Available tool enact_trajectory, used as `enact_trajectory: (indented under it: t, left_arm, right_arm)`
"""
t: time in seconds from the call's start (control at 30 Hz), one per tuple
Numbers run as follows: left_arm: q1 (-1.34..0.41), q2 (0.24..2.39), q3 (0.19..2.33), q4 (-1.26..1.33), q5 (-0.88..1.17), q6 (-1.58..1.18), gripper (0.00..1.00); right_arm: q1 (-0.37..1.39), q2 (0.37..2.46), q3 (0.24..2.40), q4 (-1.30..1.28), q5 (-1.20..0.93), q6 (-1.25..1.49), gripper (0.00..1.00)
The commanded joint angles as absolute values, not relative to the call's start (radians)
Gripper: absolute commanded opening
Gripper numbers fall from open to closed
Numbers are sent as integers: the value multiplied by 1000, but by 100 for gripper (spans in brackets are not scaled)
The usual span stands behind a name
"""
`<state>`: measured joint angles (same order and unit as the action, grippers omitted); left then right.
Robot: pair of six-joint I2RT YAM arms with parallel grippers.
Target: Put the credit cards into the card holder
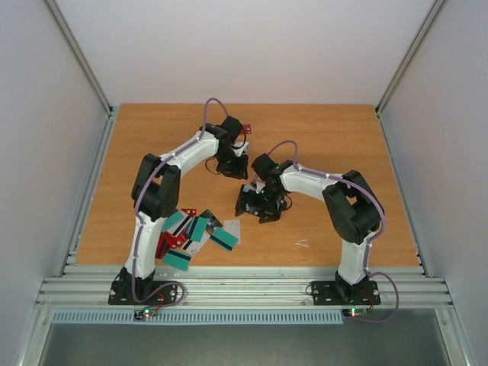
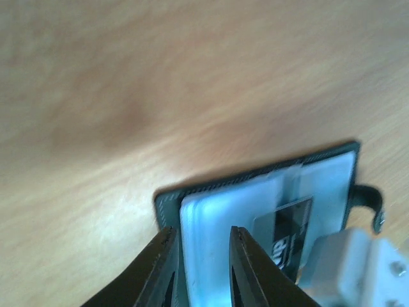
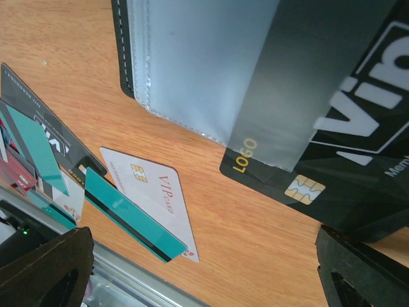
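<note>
Short of the card holder (image 2: 211,211) mid-worktop (image 1: 335,137), left fingers (image 2: 163,268) sit narrow and empty, while right fingers (image 3: 45,268) stand wide, gripping nothing, black card (image 3: 332,147) half inside the clear sleeve; spare credit cards (image 1: 191,236) heaped near left base.

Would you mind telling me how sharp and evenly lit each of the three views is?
Top view: sharp, evenly lit, soft shadows on the table. Left wrist view: table and holder blurred, the left fingers fairly sharp. Right wrist view: the white card crisp with readable print, the near black card slightly soft, a dull sheen on the holder's clear sleeve.
</note>
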<state>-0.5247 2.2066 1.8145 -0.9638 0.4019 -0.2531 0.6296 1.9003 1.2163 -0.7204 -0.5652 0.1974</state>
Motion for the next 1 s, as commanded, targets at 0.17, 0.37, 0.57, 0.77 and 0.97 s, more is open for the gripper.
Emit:
enact_trajectory:
  t: [0.17,0.37,0.57,0.77,0.97]
  left_arm:
    - [-522,2394,1993,-945,550,-259,26]
    - [-522,2431,2014,-961,566,-264,26]
    - [-522,2411,1963,-953,570,-264,25]
    - [-522,2401,1935,-959,587,-259,25]
    - [-523,2396,1921,-969,587,-258,25]
  right_arm:
    - [643,1852,1178,-630,-549,253,96]
    - [668,1842,1178,-618,-519,265,97]
    - [669,1855,1184,-614,-477,273,97]
    - [669,1884,1232,-636,-416,259,97]
    - [669,1903,1266,-618,-417,275,98]
